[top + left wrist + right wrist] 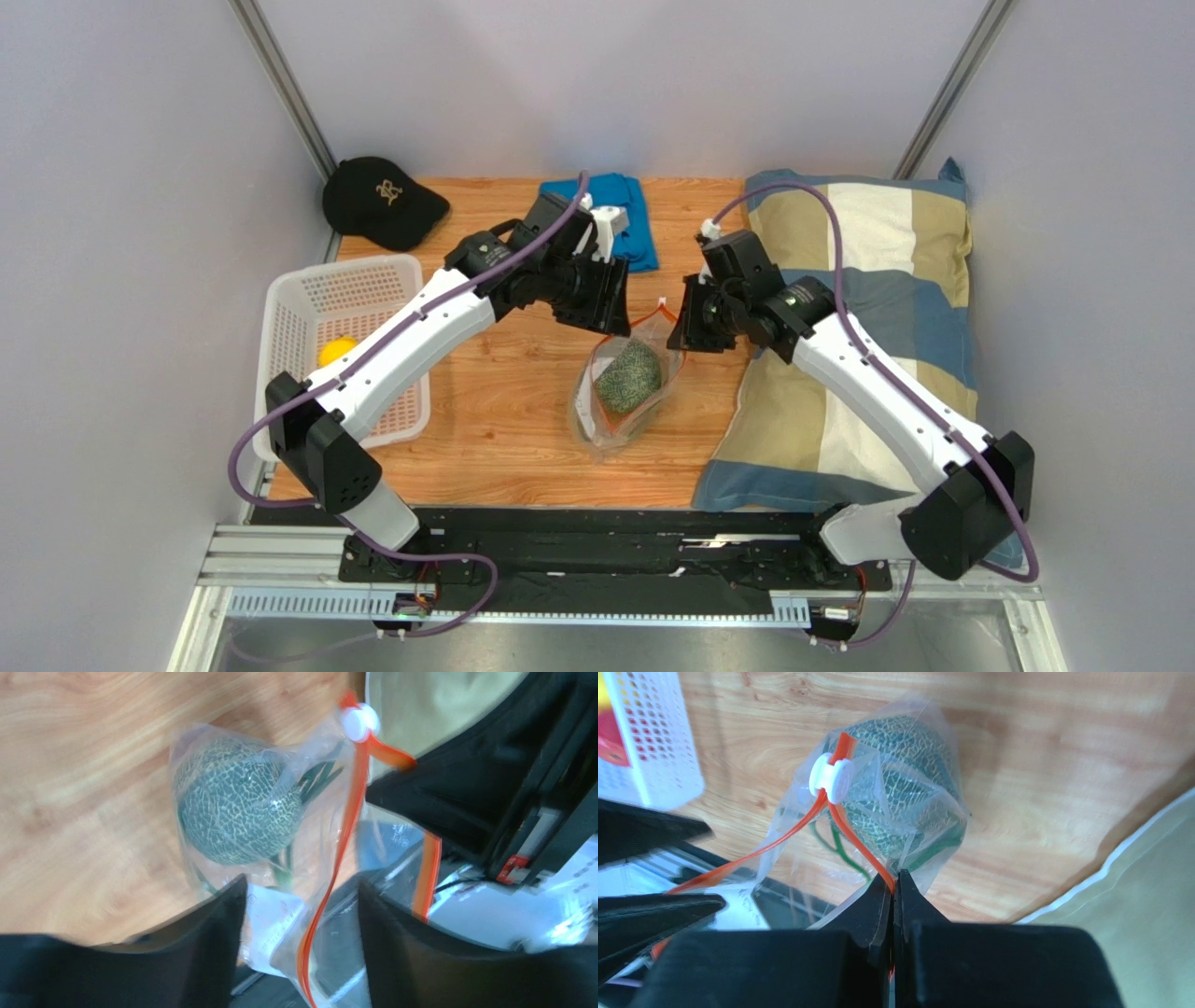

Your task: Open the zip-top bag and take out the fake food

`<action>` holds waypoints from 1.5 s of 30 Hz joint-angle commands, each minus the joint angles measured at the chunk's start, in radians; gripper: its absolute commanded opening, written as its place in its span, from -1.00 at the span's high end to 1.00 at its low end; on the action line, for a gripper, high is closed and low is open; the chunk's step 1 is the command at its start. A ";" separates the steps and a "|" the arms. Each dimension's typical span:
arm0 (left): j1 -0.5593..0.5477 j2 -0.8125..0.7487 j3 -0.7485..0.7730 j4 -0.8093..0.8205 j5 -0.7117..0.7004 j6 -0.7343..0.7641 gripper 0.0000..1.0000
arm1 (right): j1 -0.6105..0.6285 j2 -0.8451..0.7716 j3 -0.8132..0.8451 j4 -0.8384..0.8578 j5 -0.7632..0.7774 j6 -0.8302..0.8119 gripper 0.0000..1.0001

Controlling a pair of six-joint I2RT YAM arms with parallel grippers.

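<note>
The zip-top bag (pixel 606 420) lies mid-table, its orange-red strip (pixel 349 822) raised toward both grippers. Inside it sits a grey-green netted ball (pixel 238 801) with green stems. My right gripper (pixel 894 880) is shut on one lip of the bag's strip, just below the white slider (pixel 833 778). Across from it, my left gripper (pixel 302 941) is open; the other lip of the strip hangs loose between its fingers and is not clamped. A yellow fruit (pixel 334 352) lies in the white basket (pixel 302 301), and a red piece (pixel 610 742) shows there too.
A black cap (pixel 382 200) lies at the back left and a blue cloth (pixel 624 210) at the back middle. A plaid pillow (pixel 877 280) covers the right side under my right arm. The basket stands along the left edge.
</note>
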 commanded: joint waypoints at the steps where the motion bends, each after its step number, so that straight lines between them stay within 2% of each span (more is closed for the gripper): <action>1: -0.002 -0.061 0.063 -0.081 -0.093 -0.122 -0.48 | 0.012 -0.139 -0.061 0.034 0.068 0.417 1.00; 2: -0.003 -0.075 0.051 -0.080 -0.093 -0.128 -0.62 | 0.019 -0.161 -0.087 0.074 0.098 0.454 1.00; 5: -0.009 -0.139 -0.026 -0.091 -0.099 -0.150 -0.65 | 0.033 -0.222 -0.174 0.125 0.142 0.573 0.99; 10: -0.038 -0.207 -0.155 -0.056 0.012 -0.206 -0.53 | 0.058 -0.254 -0.246 0.152 0.139 0.681 0.94; 13: -0.083 -0.204 -0.186 -0.037 0.007 -0.214 -0.51 | 0.071 -0.261 -0.262 0.172 0.139 0.703 0.92; 15: -0.085 -0.192 -0.198 -0.034 -0.004 -0.208 -0.35 | 0.081 -0.264 -0.259 0.165 0.139 0.703 0.90; 16: -0.085 -0.169 -0.196 -0.052 -0.009 -0.202 -0.15 | 0.081 -0.268 -0.259 0.160 0.139 0.701 0.90; 19: -0.085 -0.146 -0.199 -0.071 -0.012 -0.182 0.03 | 0.081 -0.285 -0.268 0.151 0.156 0.686 0.86; 21: -0.085 -0.150 -0.222 -0.060 -0.015 -0.173 0.27 | 0.082 -0.294 -0.277 0.155 0.153 0.672 0.78; 22: -0.085 -0.153 -0.227 -0.066 -0.030 -0.170 0.73 | 0.082 -0.297 -0.276 0.157 0.152 0.645 0.73; 23: -0.086 -0.155 -0.226 -0.075 -0.050 -0.162 0.94 | 0.081 -0.299 -0.273 0.158 0.148 0.623 0.61; 24: -0.085 -0.155 -0.210 -0.083 -0.087 -0.127 1.00 | 0.081 -0.304 -0.262 0.158 0.148 0.590 0.52; 28: -0.085 -0.130 -0.149 -0.100 -0.136 0.034 1.00 | 0.076 -0.307 -0.213 0.135 0.161 0.352 0.04; 29: -0.085 -0.129 -0.137 -0.100 -0.144 0.063 1.00 | 0.061 -0.304 -0.201 0.128 0.121 0.218 0.02; 30: -0.085 -0.129 -0.120 -0.094 -0.162 0.123 1.00 | 0.056 -0.304 -0.187 0.125 0.087 0.153 -0.02; 32: -0.085 -0.139 -0.111 -0.060 -0.171 0.174 1.00 | 0.052 -0.294 -0.138 0.088 0.070 -0.016 -0.21; 33: -0.085 -0.144 -0.097 -0.054 -0.177 0.200 1.00 | 0.050 -0.291 -0.122 0.074 0.072 -0.061 -0.26; 34: -0.085 -0.149 -0.091 -0.043 -0.179 0.236 1.00 | 0.047 -0.281 -0.109 0.063 0.072 -0.096 -0.40; 37: -0.085 -0.158 -0.072 -0.029 -0.179 0.295 1.00 | 0.032 -0.259 -0.041 0.039 0.063 -0.217 -0.47; 38: -0.085 -0.159 -0.072 -0.026 -0.174 0.310 1.00 | 0.030 -0.244 -0.008 0.039 0.063 -0.249 -0.60; 40: -0.086 -0.165 -0.072 -0.020 -0.150 0.336 1.00 | 0.030 -0.230 0.023 0.054 0.041 -0.335 -0.62; 45: -0.085 -0.190 -0.086 0.006 -0.135 0.381 1.00 | 0.030 -0.160 0.039 0.134 -0.164 -0.470 -0.61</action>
